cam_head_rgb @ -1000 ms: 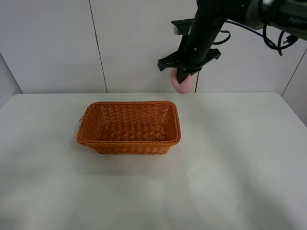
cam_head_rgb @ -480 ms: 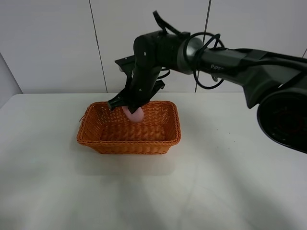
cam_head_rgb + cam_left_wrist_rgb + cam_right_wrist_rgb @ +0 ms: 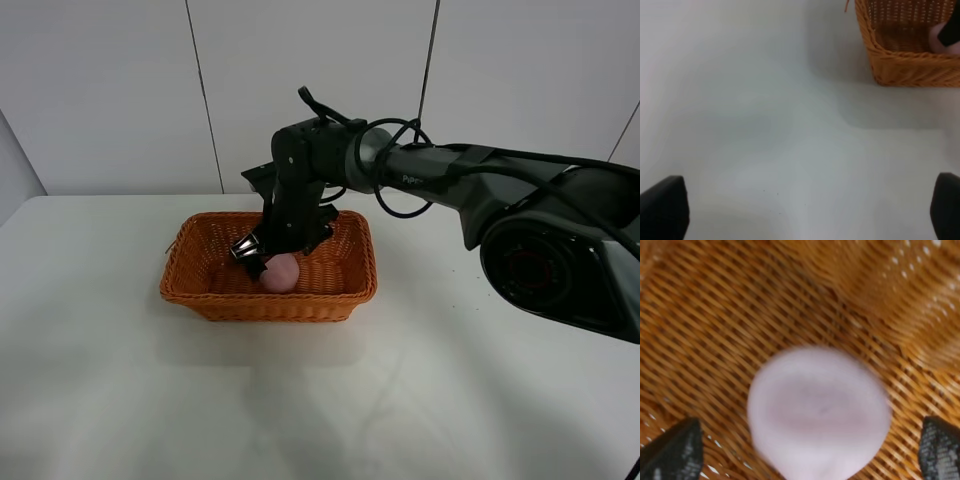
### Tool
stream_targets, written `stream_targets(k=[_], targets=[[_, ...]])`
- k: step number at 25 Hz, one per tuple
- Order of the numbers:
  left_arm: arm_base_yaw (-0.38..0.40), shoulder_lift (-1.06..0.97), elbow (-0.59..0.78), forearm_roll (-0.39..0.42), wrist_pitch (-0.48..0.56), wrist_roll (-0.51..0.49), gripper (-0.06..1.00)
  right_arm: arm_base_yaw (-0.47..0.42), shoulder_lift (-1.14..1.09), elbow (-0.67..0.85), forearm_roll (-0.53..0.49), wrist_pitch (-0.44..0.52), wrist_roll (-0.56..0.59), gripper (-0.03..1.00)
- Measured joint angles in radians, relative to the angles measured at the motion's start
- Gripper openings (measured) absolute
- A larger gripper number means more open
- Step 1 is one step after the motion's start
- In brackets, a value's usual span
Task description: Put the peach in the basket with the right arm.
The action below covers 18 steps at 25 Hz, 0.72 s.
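Observation:
The pale-pink peach [image 3: 284, 273] lies on the floor of the orange-brown wicker basket [image 3: 200, 296], near its middle. My right arm [image 3: 420, 170] reaches in from the right, and its gripper [image 3: 262, 256] hangs low inside the basket just over the fruit. In the right wrist view the peach [image 3: 819, 415] sits between the two fingertips [image 3: 673, 452], which stand wide apart and clear of it, so the right gripper [image 3: 806, 449] is open. My left gripper [image 3: 805, 207] is open over bare table, with the basket [image 3: 910, 65] and a bit of the peach [image 3: 939, 38] beyond it.
The basket stands on a white table [image 3: 460, 380] in front of a pale panelled wall [image 3: 120, 90]. The right arm's cables [image 3: 400, 135] loop above the basket's far rim.
The right arm swung the peach from high behind the basket down and left into it. Its fingers have spread, and the peach now rests on the basket floor.

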Motion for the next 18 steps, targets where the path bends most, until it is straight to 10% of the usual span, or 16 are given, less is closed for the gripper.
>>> stream_targets(k=[7,18], targets=[[0.0,0.0,0.0,0.0,0.0,0.0,0.99,-0.027,-0.002,-0.3,-0.001,0.198,0.001,0.69],[0.0,0.0,0.0,0.0,0.0,0.0,0.99,-0.122,-0.029,-0.413,-0.032,0.235,0.034,0.7]])
